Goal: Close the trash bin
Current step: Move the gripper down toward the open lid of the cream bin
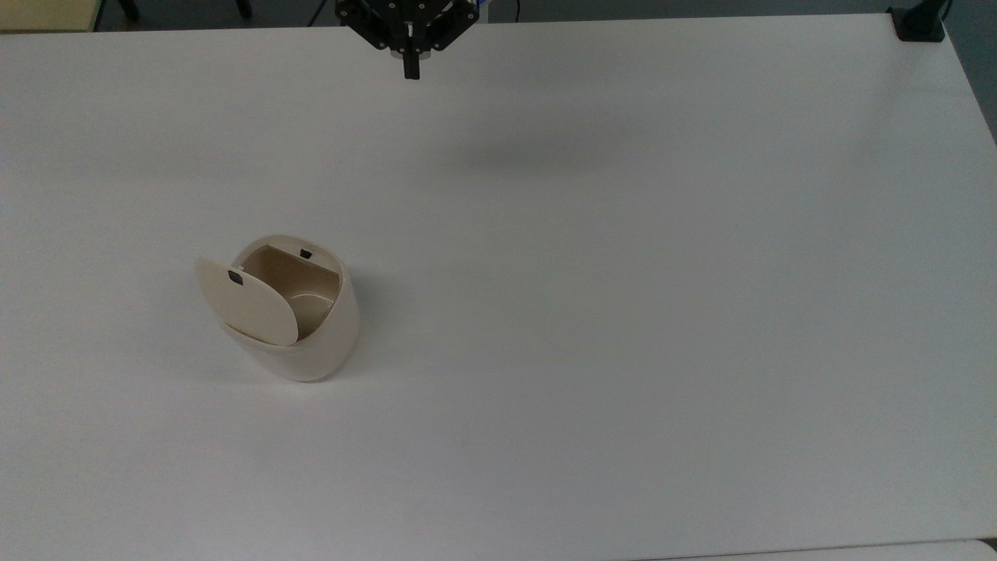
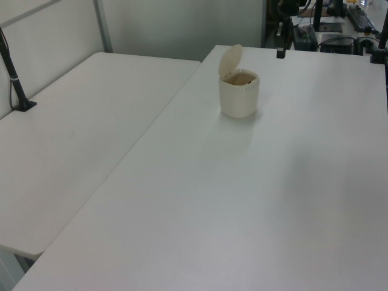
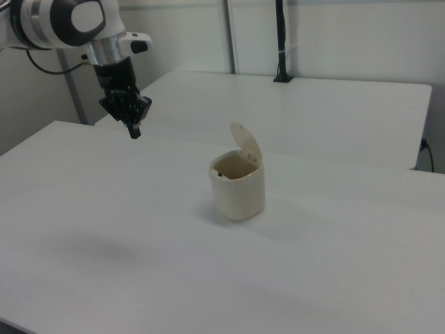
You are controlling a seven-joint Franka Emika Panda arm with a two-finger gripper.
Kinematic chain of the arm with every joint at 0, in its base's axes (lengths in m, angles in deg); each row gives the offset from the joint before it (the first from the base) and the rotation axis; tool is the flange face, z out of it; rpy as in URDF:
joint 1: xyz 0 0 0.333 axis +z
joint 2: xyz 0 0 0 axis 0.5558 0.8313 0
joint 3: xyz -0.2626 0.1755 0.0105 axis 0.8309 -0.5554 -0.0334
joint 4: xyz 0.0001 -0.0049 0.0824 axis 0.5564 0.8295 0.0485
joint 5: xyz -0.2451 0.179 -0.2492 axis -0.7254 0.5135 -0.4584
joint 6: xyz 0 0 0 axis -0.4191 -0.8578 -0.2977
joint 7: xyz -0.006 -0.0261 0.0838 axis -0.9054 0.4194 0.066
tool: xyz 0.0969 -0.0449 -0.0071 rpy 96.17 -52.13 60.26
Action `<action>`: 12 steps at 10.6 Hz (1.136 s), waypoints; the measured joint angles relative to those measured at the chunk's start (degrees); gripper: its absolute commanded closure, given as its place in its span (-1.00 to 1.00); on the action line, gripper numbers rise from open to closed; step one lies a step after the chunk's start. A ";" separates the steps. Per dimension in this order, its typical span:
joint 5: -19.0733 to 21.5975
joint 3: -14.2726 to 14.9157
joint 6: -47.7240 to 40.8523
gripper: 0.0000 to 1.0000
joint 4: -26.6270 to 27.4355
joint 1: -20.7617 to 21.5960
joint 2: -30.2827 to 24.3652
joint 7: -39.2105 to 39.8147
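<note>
Pincer (image 1: 410, 72) sits at the top edge of the top view, left of centre, black fingers pressed together into one narrow tip with nothing between them. In the right view my pincer (image 3: 134, 131) is in the upper left of the frame, pointing down from the white and black arm (image 3: 62, 21), hanging above the white table (image 3: 104, 229) and not touching it. In the left view it (image 2: 280, 53) shows at the top of the frame, right of centre, over the far end of the table.

Small cream-beige plastic trash bin with a rounded, tapered body (image 1: 308, 343) stands upright in the left-centre of the top view, on the white table (image 1: 623, 312). In the left view the bin (image 2: 238, 97) is in the upper middle of the frame; in the right view it (image 3: 238, 191) is near the centre.

Flat cream lid of the same plastic (image 1: 245, 302) is raised on its hinge, standing nearly upright over the side of the rim toward the top view's left, mouth of the bin uncovered. Small dark button (image 1: 304, 253) sits on the inner rim at the upper edge of the opening in the top view. A similar small dark mark (image 1: 234, 276) is on the lid itself.

Pincer and bin are well apart; no contact.

A faint shadow (image 1: 506, 156) lies on the table below the pincer in the top view.
</note>
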State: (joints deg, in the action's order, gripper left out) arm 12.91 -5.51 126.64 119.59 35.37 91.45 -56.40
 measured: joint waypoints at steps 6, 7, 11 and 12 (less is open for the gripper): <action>0.00 0.46 19.56 1.00 -2.67 -6.21 4.79 -11.07; 0.00 0.48 22.93 1.00 -2.74 -6.89 5.36 -12.97; -0.24 0.68 36.92 1.00 -2.76 -10.00 9.31 -15.94; -0.29 0.89 40.02 1.00 -2.77 -10.56 10.64 -15.95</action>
State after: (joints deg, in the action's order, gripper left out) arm 12.62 -4.62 166.66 116.83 24.81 102.09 -72.35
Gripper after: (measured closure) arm 0.991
